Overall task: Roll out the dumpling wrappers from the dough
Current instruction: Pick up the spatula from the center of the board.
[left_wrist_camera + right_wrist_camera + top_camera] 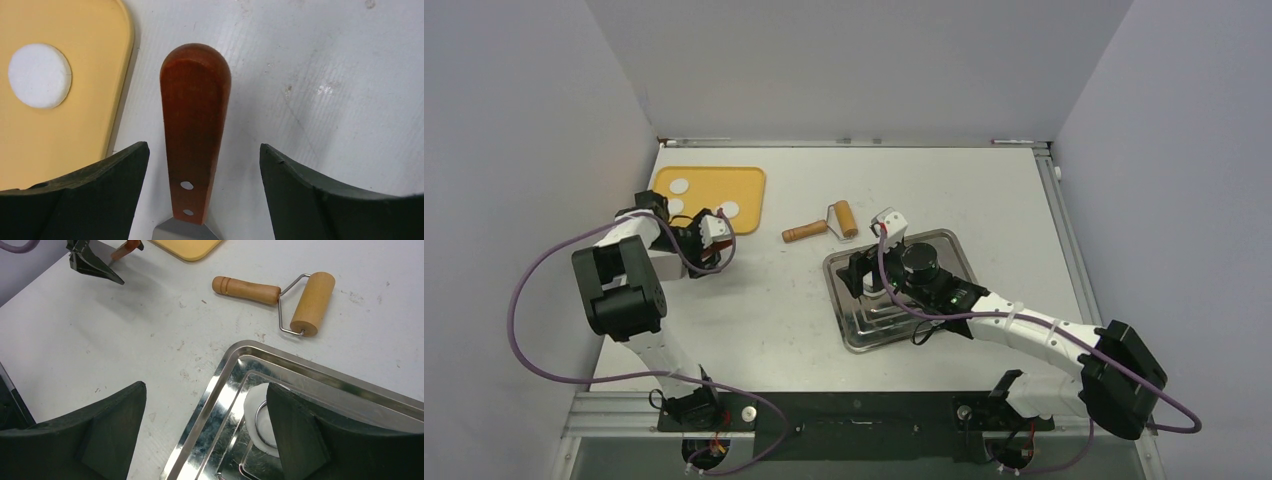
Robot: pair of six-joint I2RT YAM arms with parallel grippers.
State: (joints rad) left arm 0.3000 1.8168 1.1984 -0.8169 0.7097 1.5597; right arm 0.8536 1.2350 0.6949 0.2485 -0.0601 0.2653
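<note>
Right wrist: wrapper (251, 412) under right gripper (206, 390)

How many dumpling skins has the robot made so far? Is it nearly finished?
Done: one flat wrapper lies in the metal tray. In hand: nothing; the left gripper is open on either side of a spatula handle, the right gripper open over the tray. Left: three dough pieces wait on the yellow board, and the roller lies on the table.
</note>
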